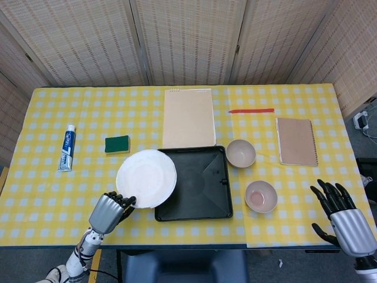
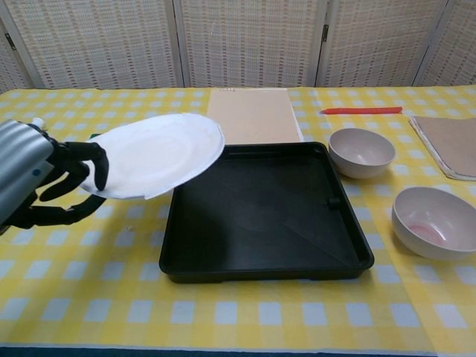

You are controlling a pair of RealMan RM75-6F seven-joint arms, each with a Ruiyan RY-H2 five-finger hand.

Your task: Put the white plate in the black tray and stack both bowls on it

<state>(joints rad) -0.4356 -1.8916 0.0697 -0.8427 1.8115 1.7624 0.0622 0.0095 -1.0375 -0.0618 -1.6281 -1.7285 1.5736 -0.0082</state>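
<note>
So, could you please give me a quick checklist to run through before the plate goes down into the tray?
1. Left hand holds the white plate at its near edge: ok.
2. Plate over the black tray: not ok, it overlaps only the tray's left edge.
3. Plate level: not ok, tilted in the chest view.
4. Tray floor bare: ok.
5. Both bowls, far and near, outside the tray on its right: ok.
6. Right hand open and apart from the bowls: ok.

White plate (image 1: 146, 178) aloft, tilted, overlapping black tray's (image 1: 200, 194) left edge.
</note>
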